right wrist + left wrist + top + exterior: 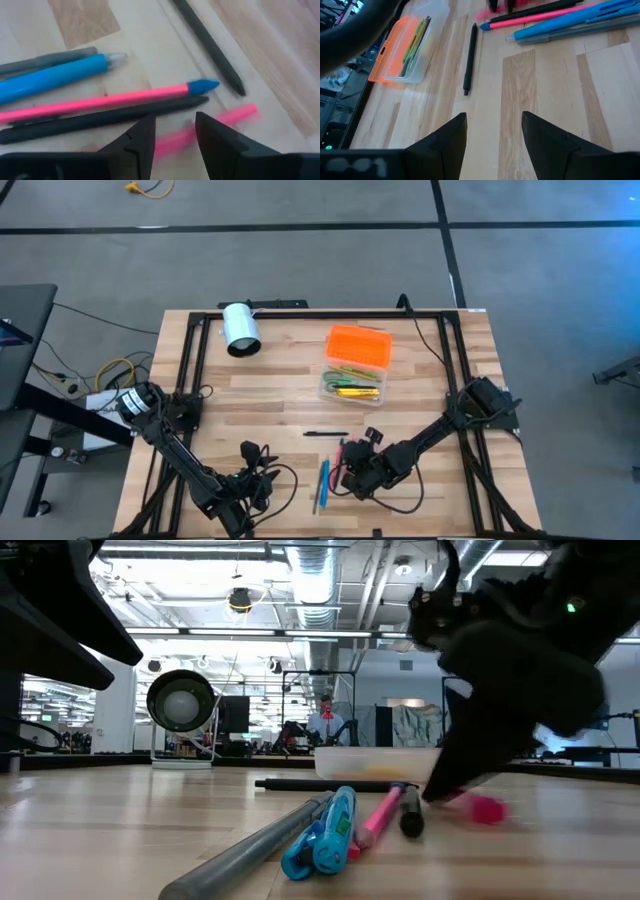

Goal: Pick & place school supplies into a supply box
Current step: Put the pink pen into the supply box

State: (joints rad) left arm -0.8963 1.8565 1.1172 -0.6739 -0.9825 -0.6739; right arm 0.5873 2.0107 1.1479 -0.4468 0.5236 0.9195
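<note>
Tabletop [270,395]: light wood planks in a black frame, with the supplies lying toward the near edge and the case further back.
Supply box [355,364]: clear body with an orange lid [359,345] folded open behind it, sitting right of centre on the far half. A few yellow and green pens are already inside, but from the low view it's just a pale strip and you can't really count them.
Loose pens: small cluster near the front edge, between the two arms. Blue pen [52,78], grey one [47,59] right beside it, pink pen with a blue tip [105,101], and a black one [100,120] touching along its side.
Lone black pen [327,434]: lies apart from the cluster, a bit closer to the box.
Right gripper [175,135]: down low over the cluster, fingers partly closed. A second pink piece [235,116] sits right under and between them; it's blurry and half hidden by the fingers, so I can't tell whether they touch it.
Left gripper [494,132]: parked near the front-left, fingers apart and empty, pointing toward the pens.
White cylinder [240,329]: lying on its side at the far left of the tabletop, well apart from everything.
Background: a person stands way back in the room in the low view, too small to make out.
</note>
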